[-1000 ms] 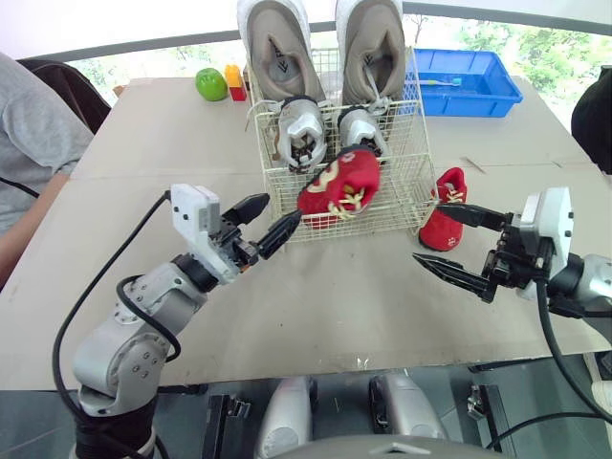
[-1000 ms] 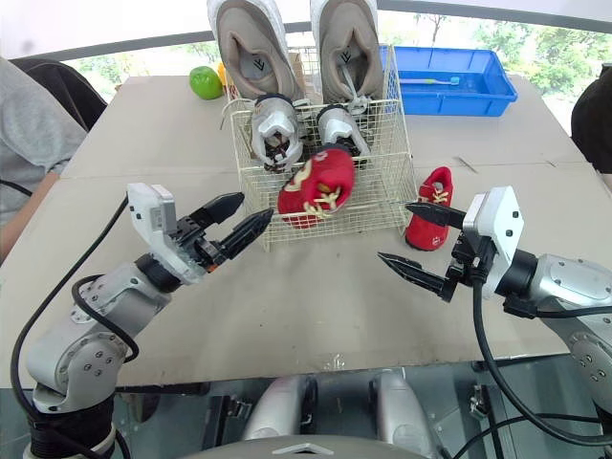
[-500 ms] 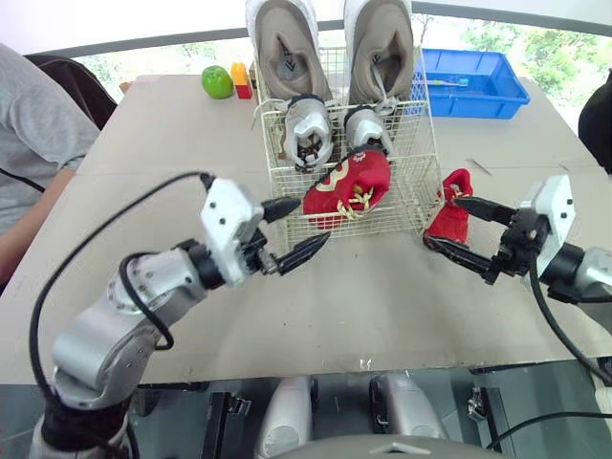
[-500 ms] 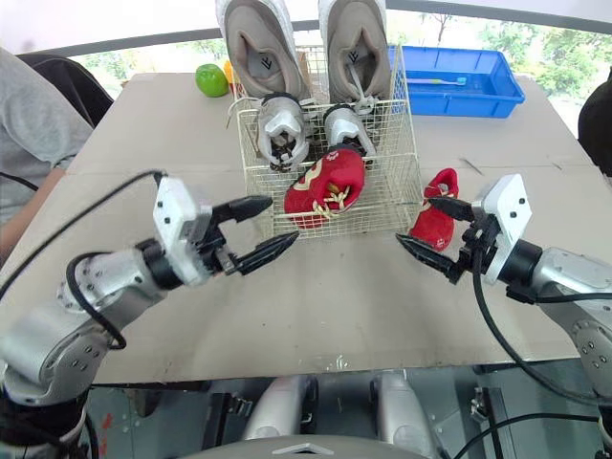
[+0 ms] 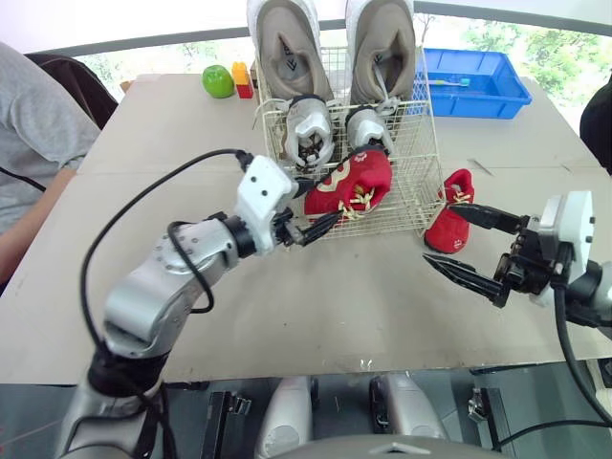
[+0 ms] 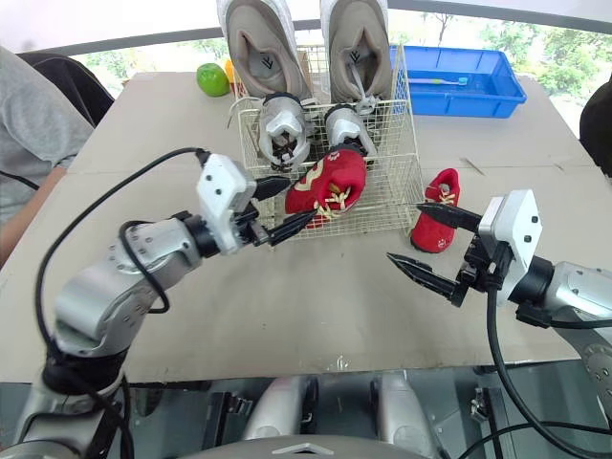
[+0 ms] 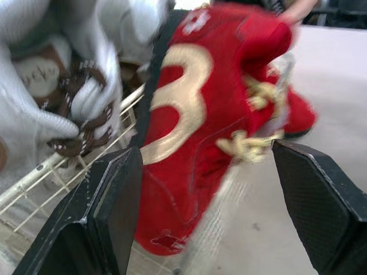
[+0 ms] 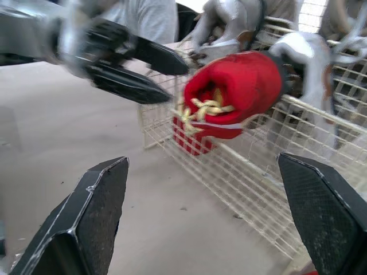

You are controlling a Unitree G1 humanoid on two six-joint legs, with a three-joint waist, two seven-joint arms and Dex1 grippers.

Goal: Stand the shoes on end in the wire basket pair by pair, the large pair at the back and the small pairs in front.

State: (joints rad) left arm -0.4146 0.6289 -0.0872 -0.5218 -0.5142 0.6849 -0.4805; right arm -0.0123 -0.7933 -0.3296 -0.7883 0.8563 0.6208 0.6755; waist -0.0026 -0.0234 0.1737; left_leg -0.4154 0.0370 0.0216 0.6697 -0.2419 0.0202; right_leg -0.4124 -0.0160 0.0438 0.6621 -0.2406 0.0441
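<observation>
Noted left tool [image 6: 287, 204] and right tool [image 6: 406, 232] both spread; judged red shoe [image 5: 352, 184] leaning in wire basket [image 5: 409, 203] light, soft, best pinched at collar.

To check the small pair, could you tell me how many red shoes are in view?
2. One red shoe sits at the front of the wire basket; the second red shoe stands on the table outside the basket's right side. No others seem hidden.

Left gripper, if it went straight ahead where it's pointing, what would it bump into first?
Probably the red shoe in the basket, which lies straight ahead between the left gripper's open fingers. The basket's front wires are close too, so they might come first.
</observation>
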